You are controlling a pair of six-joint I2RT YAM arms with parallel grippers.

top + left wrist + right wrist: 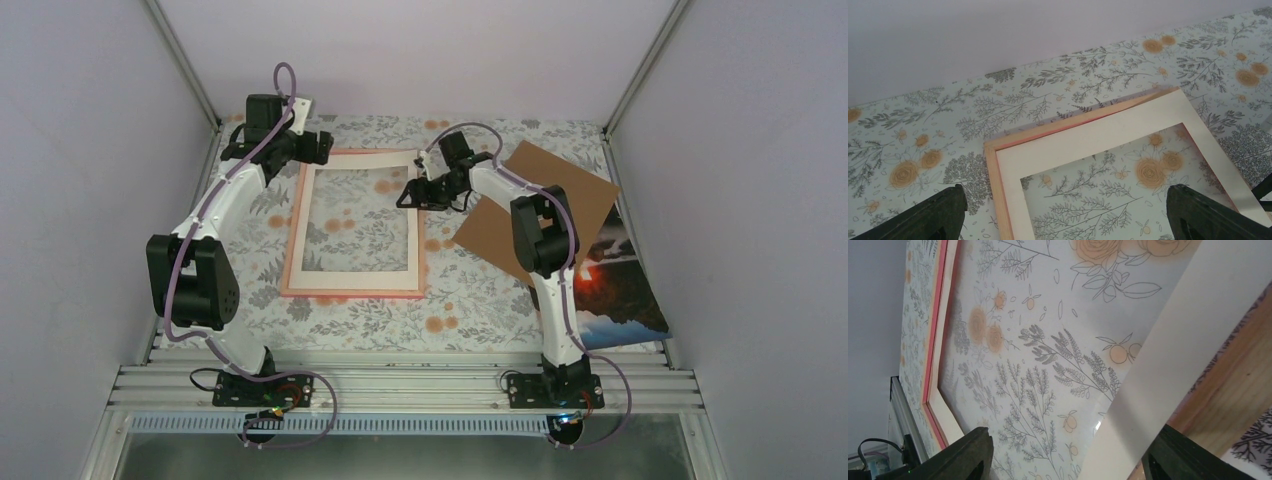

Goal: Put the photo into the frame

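The pink frame (293,230) lies flat at the table's centre-left with a white border mat (360,278) inside it; the floral cloth shows through its pane. The photo (620,290) lies at the far right, picture side up, its upper part under the brown backing board (560,190). My left gripper (318,150) hangs open over the frame's far left corner (993,185), fingers (933,215) wide apart around nothing. My right gripper (412,192) stands open low over the frame's right side, the mat strip (1188,330) and the rail (1233,385) lying between its fingers (968,455).
The backing board lies tilted right of the frame, under the right arm's forearm. White walls (420,50) close in the back and both sides. An aluminium rail (400,385) with both arm bases runs along the near edge. Floral cloth (450,315) covers the table.
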